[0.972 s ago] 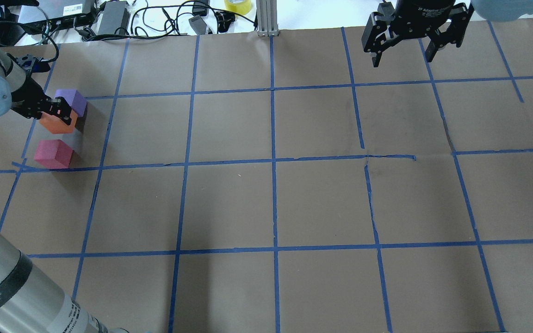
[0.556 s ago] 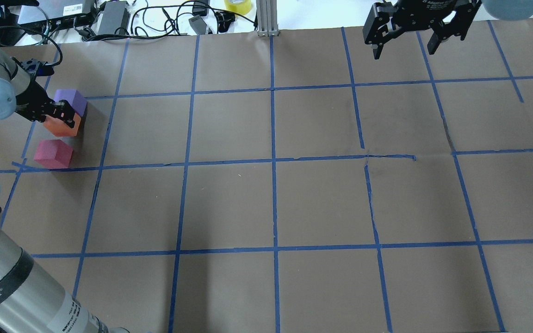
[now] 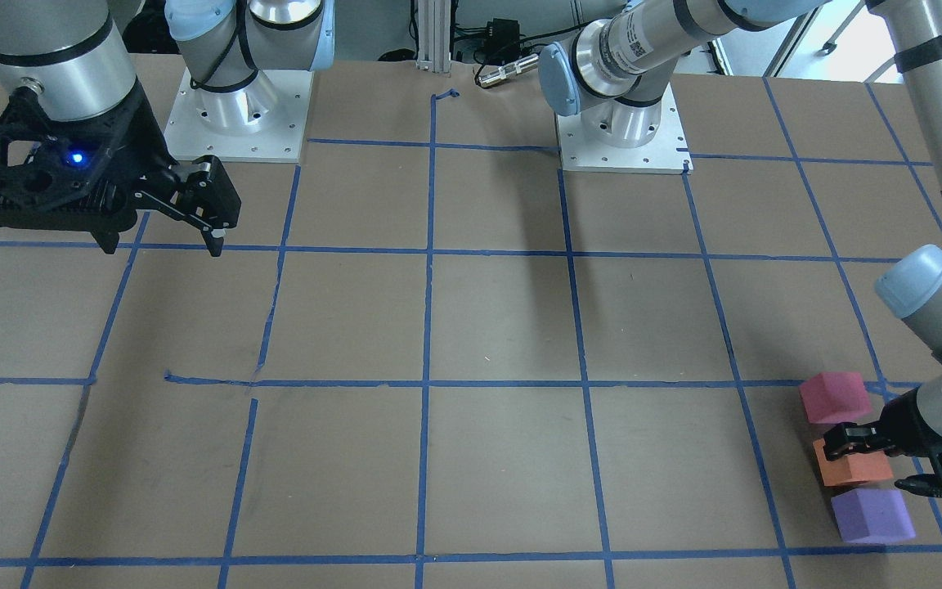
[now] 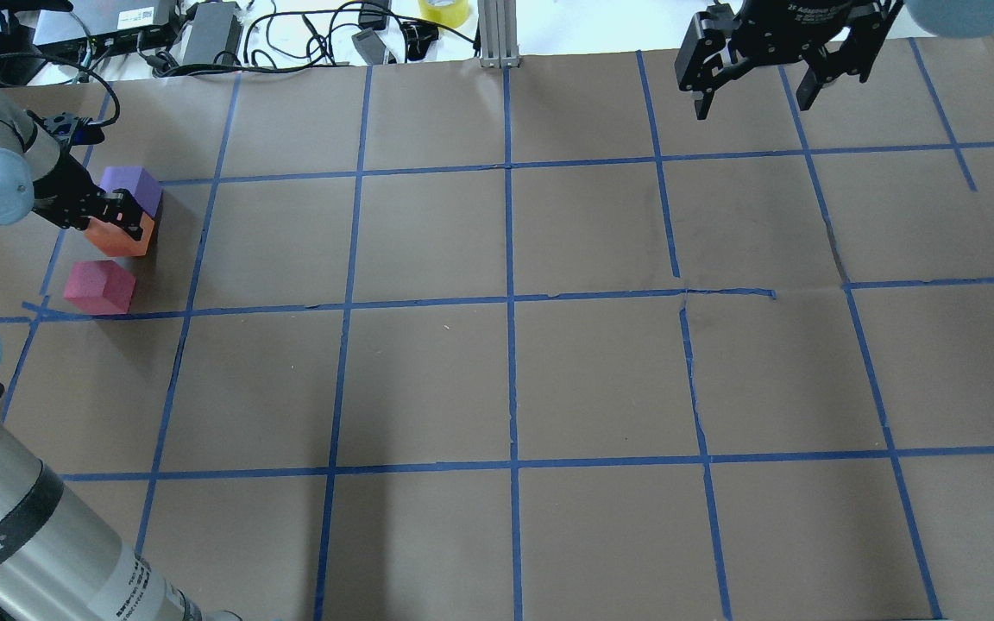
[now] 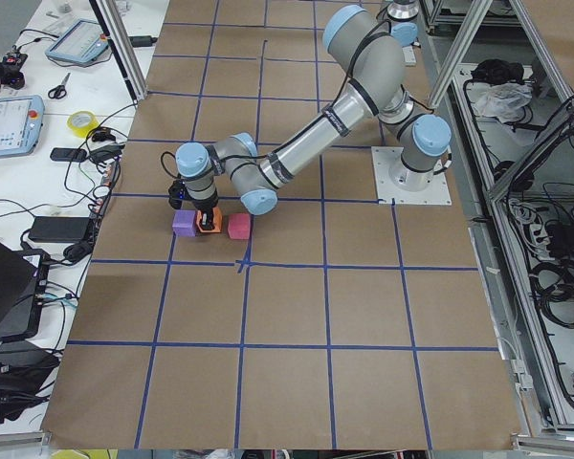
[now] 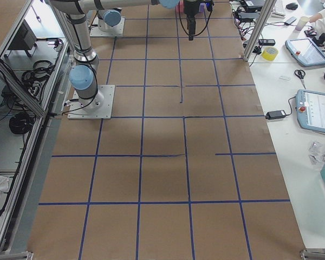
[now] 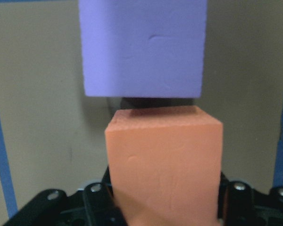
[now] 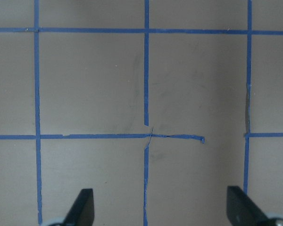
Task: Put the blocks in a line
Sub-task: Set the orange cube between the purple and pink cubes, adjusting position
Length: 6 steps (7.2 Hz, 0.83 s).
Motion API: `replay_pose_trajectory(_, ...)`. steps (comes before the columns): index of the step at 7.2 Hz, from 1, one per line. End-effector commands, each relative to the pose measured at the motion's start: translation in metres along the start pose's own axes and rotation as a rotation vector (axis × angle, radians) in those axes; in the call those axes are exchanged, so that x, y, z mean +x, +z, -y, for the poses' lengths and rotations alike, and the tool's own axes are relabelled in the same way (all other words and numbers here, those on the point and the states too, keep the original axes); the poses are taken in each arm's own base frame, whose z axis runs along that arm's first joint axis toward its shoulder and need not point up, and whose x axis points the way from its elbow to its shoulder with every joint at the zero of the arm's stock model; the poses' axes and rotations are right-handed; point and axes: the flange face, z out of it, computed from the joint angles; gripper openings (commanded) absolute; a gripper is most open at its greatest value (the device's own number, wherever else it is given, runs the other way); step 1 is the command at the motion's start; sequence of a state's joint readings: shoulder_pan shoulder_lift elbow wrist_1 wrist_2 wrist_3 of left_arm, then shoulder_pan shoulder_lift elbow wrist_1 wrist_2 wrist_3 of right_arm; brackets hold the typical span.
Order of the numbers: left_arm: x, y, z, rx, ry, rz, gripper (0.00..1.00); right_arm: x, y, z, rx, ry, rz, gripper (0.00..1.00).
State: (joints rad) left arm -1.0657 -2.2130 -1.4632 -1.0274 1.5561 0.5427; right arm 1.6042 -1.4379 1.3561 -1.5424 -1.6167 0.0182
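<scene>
Three blocks stand in a short row at the table's far left. The purple block (image 4: 136, 185) is farthest from the robot, the orange block (image 4: 122, 241) touches it, and the pinkish red block (image 4: 100, 287) stands a small gap nearer. My left gripper (image 4: 122, 216) is shut on the orange block (image 7: 162, 160) with the block low on the table; the purple block (image 7: 141, 47) is just ahead of it. The row also shows in the front view: pinkish red block (image 3: 835, 397), orange block (image 3: 851, 469), purple block (image 3: 872, 515). My right gripper (image 4: 751, 82) is open and empty, high over the far right.
The brown paper table cover (image 4: 506, 371) bears a grid of blue tape. Cables, power bricks and a yellow tape roll (image 4: 443, 9) lie beyond the far edge. An aluminium post (image 4: 497, 34) stands at the far middle edge.
My left gripper has come down slightly with the orange block. My right gripper has risen a little.
</scene>
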Motion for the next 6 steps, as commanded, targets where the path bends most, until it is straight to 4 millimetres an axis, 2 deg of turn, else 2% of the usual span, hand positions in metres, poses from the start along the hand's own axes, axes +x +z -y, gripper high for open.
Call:
replay_pose_trajectory(1, -0.0035, 0.0023, 0.0031, 0.018, 0.065, 0.018, 0.00, 0.0008, 0.0027, -0.0041, -0.038, -0.008, -0.002, 1.00)
replay_pose_trajectory(6, -0.0039, 0.0043, 0.0026, 0.020, 0.055, 0.014, 0.00, 0.0044, 0.0071, -0.0041, -0.051, -0.011, -0.041, 1.00)
